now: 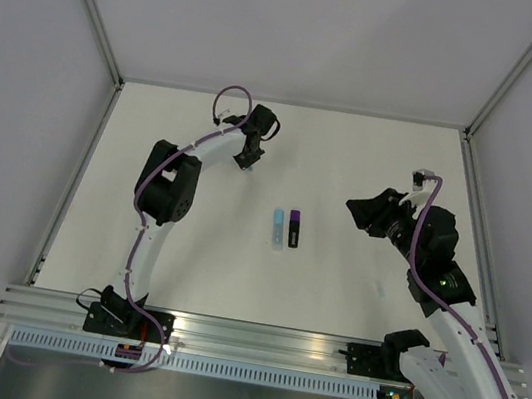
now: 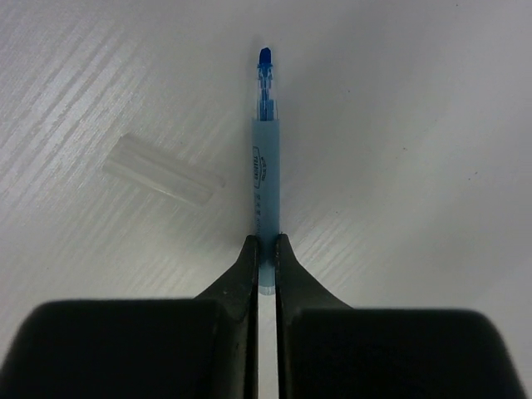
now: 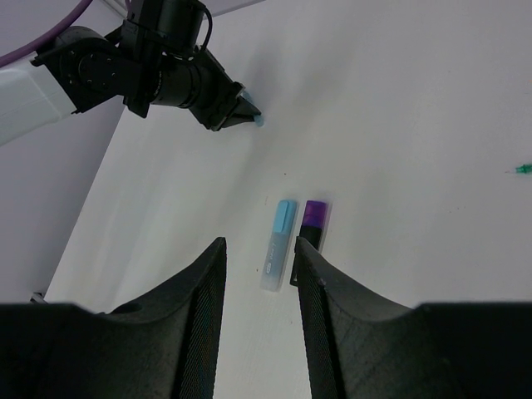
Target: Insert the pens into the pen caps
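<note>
Pen point(image 2: 265, 166), light blue with blue tip, grasped by clenched left tool point(image 2: 266, 241), beyond and left of purple marker point(image 1: 295, 228). Clear cap point(image 2: 164, 170) flat on desk point(image 2: 399, 125), same zone left of purple marker, not touching pen. Light blue marker point(image 1: 277, 229) parallel, just left of purple marker. Right tool point(image 3: 259, 243) released, grasping nothing, hovering right of purple marker.

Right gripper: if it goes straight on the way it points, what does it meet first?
Probably nothing on the table near by: the right gripper points nearly level, high up, and would pass over the light blue marker, with the black-and-purple marker beside it.
</note>
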